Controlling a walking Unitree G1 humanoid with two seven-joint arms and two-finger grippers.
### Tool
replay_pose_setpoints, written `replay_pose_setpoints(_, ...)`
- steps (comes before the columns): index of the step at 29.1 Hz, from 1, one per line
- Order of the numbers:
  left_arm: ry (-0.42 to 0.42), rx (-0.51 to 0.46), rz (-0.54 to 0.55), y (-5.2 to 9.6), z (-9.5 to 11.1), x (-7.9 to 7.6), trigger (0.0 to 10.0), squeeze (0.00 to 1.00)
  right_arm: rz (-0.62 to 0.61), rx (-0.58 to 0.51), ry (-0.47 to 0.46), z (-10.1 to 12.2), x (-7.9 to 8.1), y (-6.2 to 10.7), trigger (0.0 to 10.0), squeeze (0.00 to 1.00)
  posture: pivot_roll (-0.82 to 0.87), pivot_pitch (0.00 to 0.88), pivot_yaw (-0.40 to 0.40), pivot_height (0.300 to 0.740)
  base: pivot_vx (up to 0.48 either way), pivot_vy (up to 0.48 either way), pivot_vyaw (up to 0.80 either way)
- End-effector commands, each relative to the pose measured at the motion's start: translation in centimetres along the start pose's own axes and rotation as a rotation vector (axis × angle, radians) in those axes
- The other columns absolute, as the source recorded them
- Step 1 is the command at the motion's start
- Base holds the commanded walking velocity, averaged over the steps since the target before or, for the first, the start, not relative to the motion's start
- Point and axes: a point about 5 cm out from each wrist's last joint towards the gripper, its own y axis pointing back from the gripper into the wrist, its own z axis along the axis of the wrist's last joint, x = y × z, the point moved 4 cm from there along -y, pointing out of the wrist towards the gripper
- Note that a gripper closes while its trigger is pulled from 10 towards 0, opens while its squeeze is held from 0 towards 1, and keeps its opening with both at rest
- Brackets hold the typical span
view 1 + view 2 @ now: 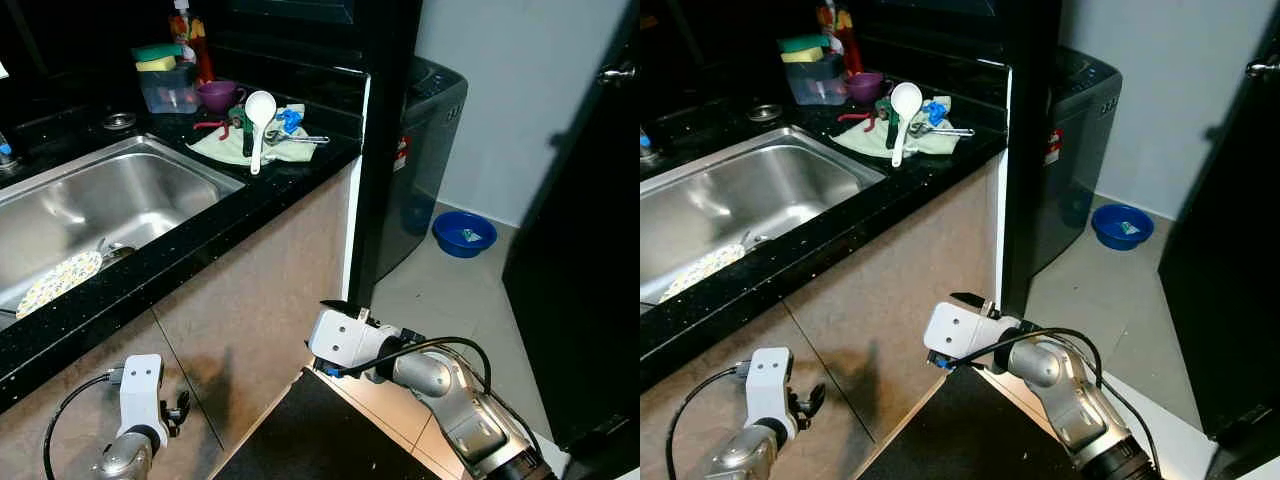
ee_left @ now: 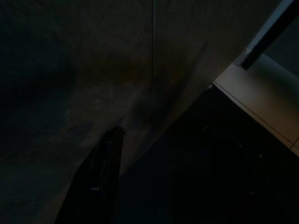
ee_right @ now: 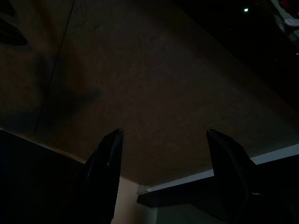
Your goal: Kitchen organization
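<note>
A white ladle [image 1: 259, 118] lies on a green cloth [image 1: 236, 146] on the black counter [image 1: 200, 235], beside red-handled pliers [image 1: 215, 126] and a purple cup [image 1: 219, 95]. A patterned plate [image 1: 58, 281] rests in the steel sink [image 1: 150, 185]. Both arms hang low in front of the beige cabinet [image 1: 260, 300], well below the counter. My right gripper [image 3: 164, 132] is open with nothing between its fingers and faces the cabinet front. My left gripper [image 2: 163, 130] is also open and empty; its view is very dark.
A clear plastic box [image 1: 168, 88] topped with sponges stands at the back of the counter. A grey washing machine [image 1: 430, 140] stands right of the black pillar, with a blue basin [image 1: 464, 234] on the tiled floor. A dark door [image 1: 590, 200] is at the far right.
</note>
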Motion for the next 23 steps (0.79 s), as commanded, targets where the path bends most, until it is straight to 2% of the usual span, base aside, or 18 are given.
replay_pose_setpoints(1, 0.000, 0.003, 0.009, 0.02, -0.06, 0.31, 10.0, 0.00, -0.001, -0.007, -0.007, 0.11, -0.19, -0.09, 10.0, 0.00, -0.02, 0.000, 0.023, 0.740, 0.000, 0.000, 0.00)
replay_pose_setpoints(23, -0.001, 0.006, 0.006, 0.05, -0.17, 0.22, 10.0, 0.00, -0.001, -0.005, -0.008, -0.04, -0.09, -0.01, 10.0, 0.00, -0.02, 0.000, 0.023, 0.740, 0.000, 0.000, 0.00)
